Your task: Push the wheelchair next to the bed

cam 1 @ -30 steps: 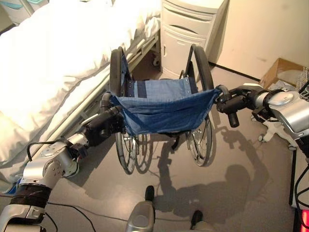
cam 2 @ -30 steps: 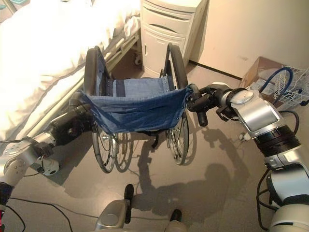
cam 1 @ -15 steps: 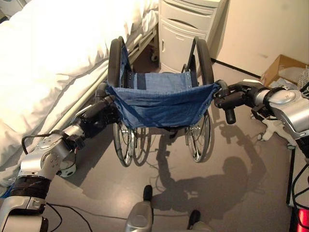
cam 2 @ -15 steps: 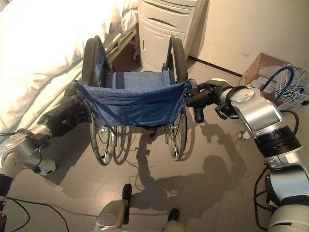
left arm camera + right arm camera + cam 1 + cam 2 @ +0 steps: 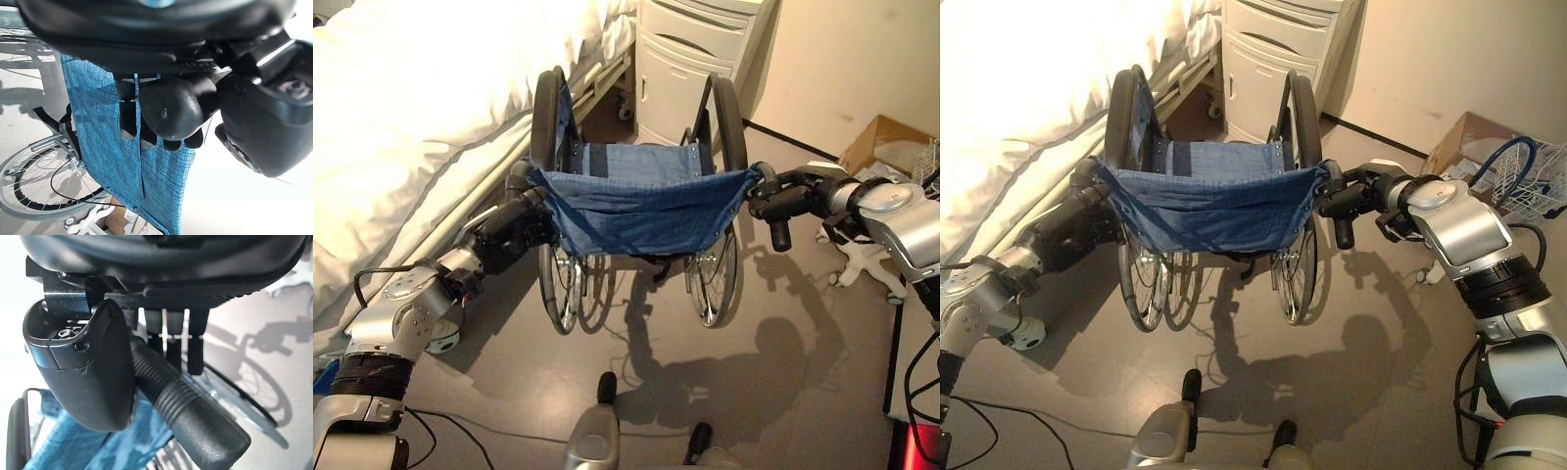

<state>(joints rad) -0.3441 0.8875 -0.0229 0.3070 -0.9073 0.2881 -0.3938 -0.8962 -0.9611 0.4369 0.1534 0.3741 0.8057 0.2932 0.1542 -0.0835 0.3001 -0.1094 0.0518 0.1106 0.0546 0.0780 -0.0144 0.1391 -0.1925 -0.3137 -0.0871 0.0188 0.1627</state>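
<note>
Holding the wheelchair (image 5: 636, 196) still beside the bed (image 5: 411, 137) at frame left; my left hand (image 5: 514, 233) and right hand (image 5: 783, 201) clamp its push handles. Next: let go of the handles.

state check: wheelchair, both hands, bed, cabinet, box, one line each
wheelchair: upright on its wheels, seat empty, beside the bed
left robot hand: shut on the left push handle
right robot hand: shut on the right push handle
bed: covered with a white duvet
cabinet: drawers and door closed
cardboard box: open at the top
</note>
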